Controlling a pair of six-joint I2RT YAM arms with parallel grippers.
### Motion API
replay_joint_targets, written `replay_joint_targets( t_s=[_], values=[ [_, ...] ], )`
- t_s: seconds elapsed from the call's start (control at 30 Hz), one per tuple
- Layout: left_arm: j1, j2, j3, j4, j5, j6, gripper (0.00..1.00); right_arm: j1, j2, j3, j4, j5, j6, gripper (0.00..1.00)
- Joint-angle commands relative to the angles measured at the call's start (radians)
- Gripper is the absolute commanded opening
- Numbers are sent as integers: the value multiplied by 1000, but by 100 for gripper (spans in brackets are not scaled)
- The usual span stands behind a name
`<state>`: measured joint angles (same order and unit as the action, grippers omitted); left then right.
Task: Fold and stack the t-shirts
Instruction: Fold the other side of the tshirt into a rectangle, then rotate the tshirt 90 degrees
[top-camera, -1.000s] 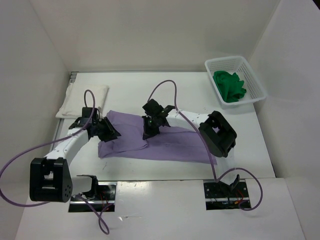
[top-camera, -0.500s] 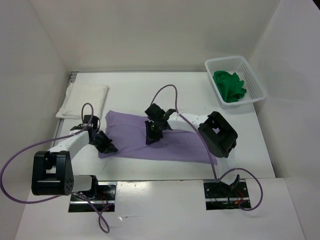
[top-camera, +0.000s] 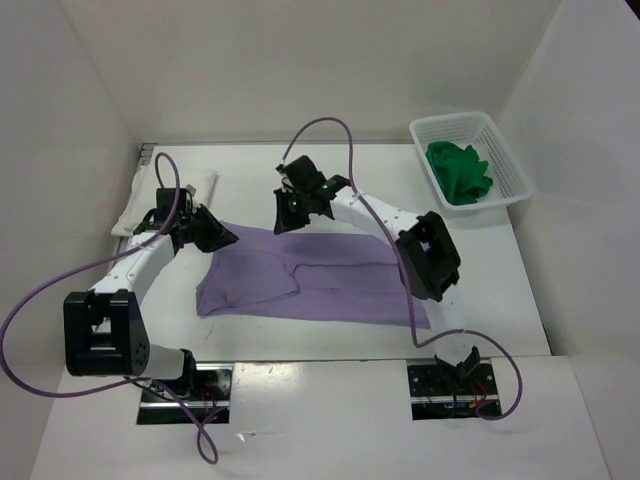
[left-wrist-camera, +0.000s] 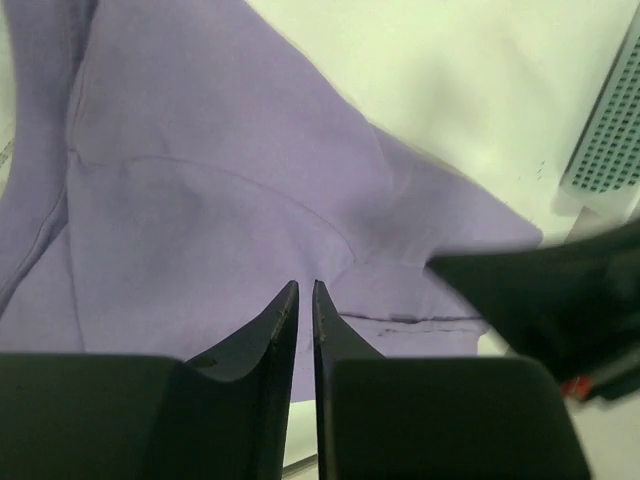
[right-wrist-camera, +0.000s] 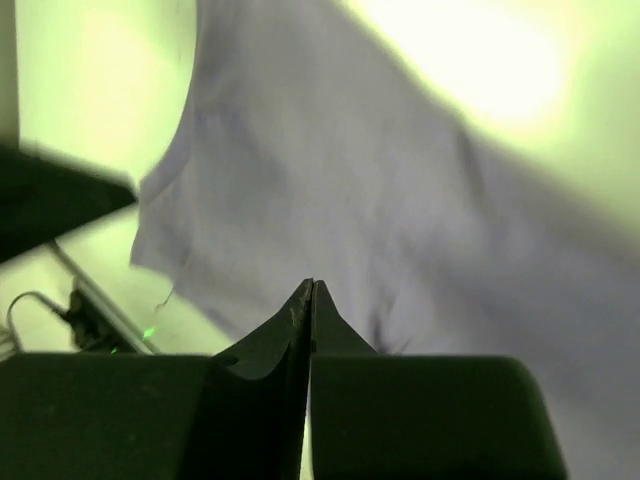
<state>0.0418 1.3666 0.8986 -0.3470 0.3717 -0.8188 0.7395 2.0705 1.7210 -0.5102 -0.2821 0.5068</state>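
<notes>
White tabletop (top-camera: 380, 180) is covered at its middle by the lavender t-shirt (top-camera: 330, 285), spread out. The white t-shirt (top-camera: 160, 190) is laid folded at far left, and the green t-shirt (top-camera: 458, 172) is heaped in the basket (top-camera: 470, 120). The right gripper (top-camera: 285, 212) is held pressed together over the lavender t-shirt's far edge. The left gripper (top-camera: 218, 237) is nearly closed at its far left corner; whether cloth is pinched cannot be told.

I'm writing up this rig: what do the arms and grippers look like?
The left arm and right arm have white links, boxy black joint housings and looping purple cables. The left gripper and right gripper are black, with two tapering fingers.
</notes>
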Motion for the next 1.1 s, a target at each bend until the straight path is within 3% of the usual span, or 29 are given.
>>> replay_joint_targets(
  t_s=[0.0, 0.07, 0.1, 0.13, 0.3, 0.43, 0.57, 0.7, 0.8, 0.83, 0.97, 1.07],
  values=[
    [4, 32, 9, 102, 49, 75, 16, -49, 163, 203, -42, -14, -123, 1],
    [-19, 42, 28, 102, 49, 119, 18, -58, 286, 311, -82, -40, -159, 23],
    [-34, 51, 40, 112, 49, 130, 20, -58, 328, 419, -121, -40, -169, 42],
    [-34, 51, 40, 124, 62, 130, 23, -58, 371, 478, -146, -70, -186, 48],
    [-43, 40, 31, 143, 66, 130, 26, -58, 654, 872, -321, -149, -208, 62],
    [-43, 31, 40, 134, 46, 139, 26, -58, 694, 887, -297, -274, -208, 62],
    [-43, 41, 86, 123, 36, 148, 26, -49, 705, 833, -318, -405, -251, 57],
    [-43, 51, 140, 123, 27, 148, 26, -49, 694, 801, -306, -414, -240, 44],
    [-43, 51, 140, 132, 36, 136, 26, -49, 715, 854, -297, -414, -182, 30],
    [-43, 51, 140, 132, 45, 136, 26, -49, 726, 867, -274, -425, -171, 19],
    [-43, 29, 116, 132, 45, 136, 28, -101, 726, 919, -165, -434, -58, 0],
    [-43, 5, 102, 111, 56, 147, 28, -172, 726, 982, -143, -349, 39, 0]
  ],
)
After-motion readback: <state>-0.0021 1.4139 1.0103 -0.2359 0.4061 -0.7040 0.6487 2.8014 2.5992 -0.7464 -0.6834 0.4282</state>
